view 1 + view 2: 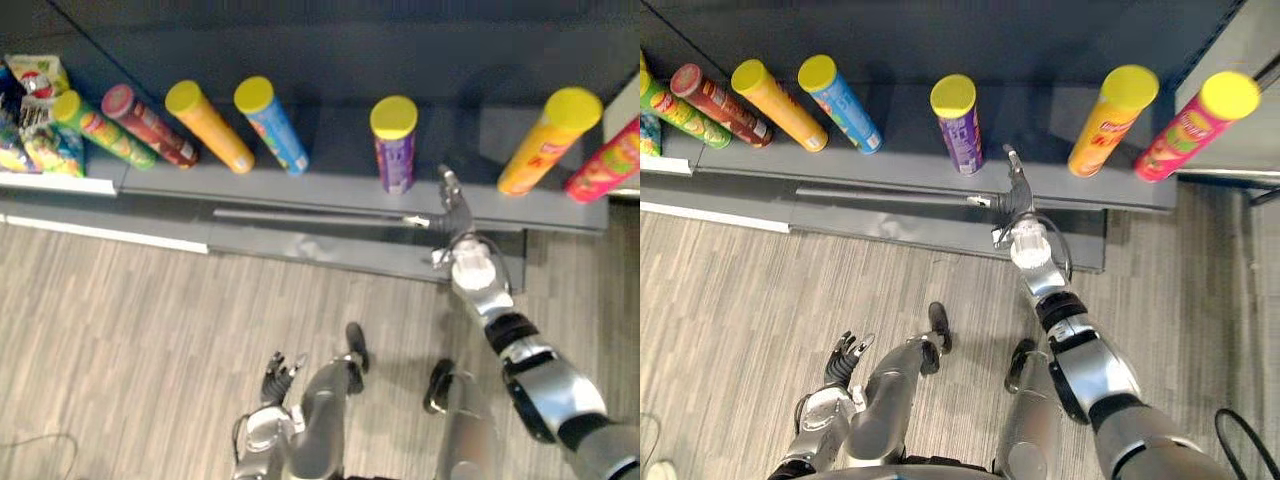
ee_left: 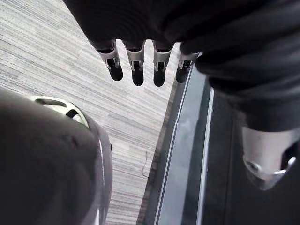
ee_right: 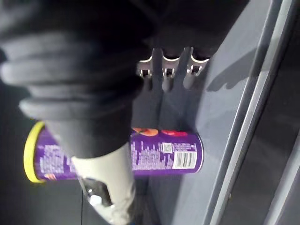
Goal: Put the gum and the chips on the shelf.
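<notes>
A purple chips can with a yellow lid stands upright on the dark grey shelf, near the middle. My right hand reaches over the shelf's front edge just right of that can, open, its straight fingers holding nothing. In the right wrist view the purple can sits beside the hand and apart from it. My left hand hangs low over the floor, open, with relaxed fingers and nothing in it.
More chips cans stand along the shelf: green, red, orange and blue to the left, yellow-orange and pink to the right. Snack bags lie at the far left. Grey wood-look floor lies below.
</notes>
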{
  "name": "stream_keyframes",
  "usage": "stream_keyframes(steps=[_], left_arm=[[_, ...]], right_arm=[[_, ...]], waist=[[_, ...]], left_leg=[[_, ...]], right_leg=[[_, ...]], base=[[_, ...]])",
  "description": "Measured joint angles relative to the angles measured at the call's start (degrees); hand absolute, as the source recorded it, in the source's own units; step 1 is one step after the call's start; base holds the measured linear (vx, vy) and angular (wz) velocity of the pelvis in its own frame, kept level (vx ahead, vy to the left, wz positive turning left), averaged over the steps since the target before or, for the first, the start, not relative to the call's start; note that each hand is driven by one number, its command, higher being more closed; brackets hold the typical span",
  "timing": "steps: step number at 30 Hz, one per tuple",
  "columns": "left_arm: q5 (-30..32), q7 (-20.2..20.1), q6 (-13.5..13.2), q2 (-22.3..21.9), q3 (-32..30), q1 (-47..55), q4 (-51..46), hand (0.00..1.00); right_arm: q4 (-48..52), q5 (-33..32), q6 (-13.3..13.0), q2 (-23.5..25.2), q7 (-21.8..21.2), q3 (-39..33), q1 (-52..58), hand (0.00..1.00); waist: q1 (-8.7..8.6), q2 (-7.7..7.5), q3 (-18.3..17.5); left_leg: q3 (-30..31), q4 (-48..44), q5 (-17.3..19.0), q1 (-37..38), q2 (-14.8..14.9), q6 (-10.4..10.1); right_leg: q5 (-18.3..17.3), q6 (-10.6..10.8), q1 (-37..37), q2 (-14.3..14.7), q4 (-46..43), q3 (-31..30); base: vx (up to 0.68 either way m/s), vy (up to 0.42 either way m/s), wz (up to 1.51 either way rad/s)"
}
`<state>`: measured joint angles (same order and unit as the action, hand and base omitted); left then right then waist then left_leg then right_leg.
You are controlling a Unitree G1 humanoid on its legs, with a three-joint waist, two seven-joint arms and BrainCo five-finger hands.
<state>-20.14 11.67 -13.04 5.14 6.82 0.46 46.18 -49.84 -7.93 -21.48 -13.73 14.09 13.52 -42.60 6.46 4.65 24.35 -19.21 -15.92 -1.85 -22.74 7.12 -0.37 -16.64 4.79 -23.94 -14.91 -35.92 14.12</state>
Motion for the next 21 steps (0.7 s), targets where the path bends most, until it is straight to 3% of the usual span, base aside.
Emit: stream_keyframes(steps=[4,9,13,15,21], left_arm=[[0.0,-0.9,1.6,0.8,0.1,0.0,2.5,0.00],[0.0,-2.0,3.8,2.1,-1.1,0.3,4.1,0.00],[0.2,-3.4,5.0,2.5,-2.7,2.4,5.1,0.00],[0.3,-4.1,5.8,2.6,-3.0,3.9,6.2,0.00],[0.1,-6.1,7.1,2.7,-5.6,6.0,8.8,0.00]], right_arm=[[0.2,0.2,0.3,1.2,-2.1,-3.6,4.8,0.00],[6.9,0.2,3.2,1.2,-5.6,-7.7,14.0,0.00],[11.9,0.3,6.0,1.3,-8.7,-7.5,22.6,0.00],[14.8,1.4,8.2,1.2,-12.3,-6.7,29.0,0.00],[19.9,1.1,14.4,1.3,-22.7,-4.1,45.0,0.00]], waist=[[-0.93,-0.96,-0.1],[-2.66,-3.40,-1.2],[-3.43,-4.81,-4.9],[-4.61,-5.03,-7.9],[-5.55,-6.04,-13.1]], left_leg=[[-0.7,5.3,-1.2,5.9,-0.2,-0.4],[-0.5,8.2,-2.0,10.4,-0.4,-0.4],[-0.9,11.1,-2.0,13.6,-1.0,-0.4],[-1.5,13.1,-2.0,15.7,-1.6,-0.4],[-4.2,18.9,-2.4,21.5,-2.5,-0.8]], right_leg=[[2.6,0.3,6.0,1.5,6.3,0.5],[5.2,0.7,11.9,3.2,13.1,0.6],[6.4,1.3,14.7,4.0,17.2,-0.6],[6.9,1.7,16.5,4.1,19.2,-1.1],[7.8,2.3,19.6,4.9,23.1,-3.8]], base=[[0.06,0.002,-0.17],[0.11,0.018,-0.06],[0.12,0.021,-0.16],[0.13,0.030,-0.14],[0.11,0.026,-0.26]])
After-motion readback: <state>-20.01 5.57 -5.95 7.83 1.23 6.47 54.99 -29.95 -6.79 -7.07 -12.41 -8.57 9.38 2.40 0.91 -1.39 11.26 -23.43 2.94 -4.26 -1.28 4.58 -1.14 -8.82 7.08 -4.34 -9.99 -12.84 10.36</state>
